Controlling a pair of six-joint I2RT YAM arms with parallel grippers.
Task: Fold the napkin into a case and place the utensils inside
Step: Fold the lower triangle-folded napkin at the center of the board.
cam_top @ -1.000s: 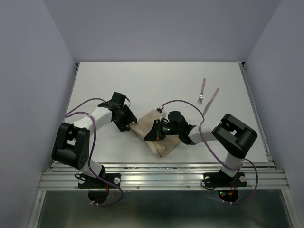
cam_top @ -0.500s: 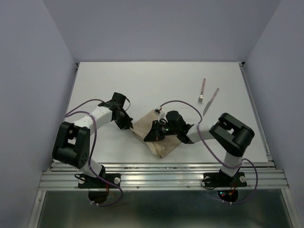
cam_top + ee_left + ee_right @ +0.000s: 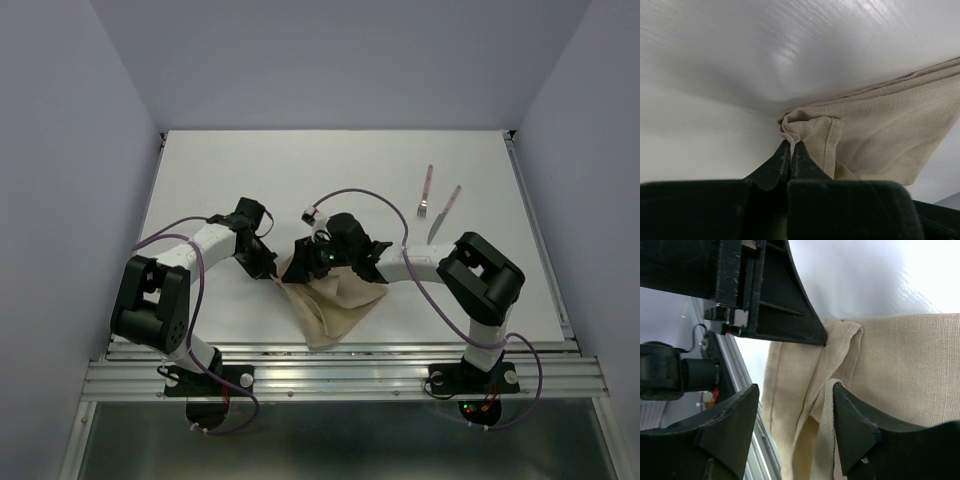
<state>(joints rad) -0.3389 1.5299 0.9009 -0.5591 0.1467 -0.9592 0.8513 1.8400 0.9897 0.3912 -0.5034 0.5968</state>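
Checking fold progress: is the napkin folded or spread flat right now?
Folded, not flat: the napkin lies doubled in layers, and the left gripper pinches one bunched corner.

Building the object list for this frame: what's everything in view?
napkin: 1, tan, partly folded, near middle of the table, between the grippers
fork: 1, pinkish-red handle and silver tines, far right of the table
knife: 1, pinkish-red handle and silver blade, just right of the fork
table: 1, white
rail: 1, silver, near edge, under the arm bases
left arm: 1, white and black, purple cable
right arm: 1, white and black, purple cable
left gripper: 1, black, shut on a napkin corner
right gripper: 1, black, open, napkin fold between its fingers
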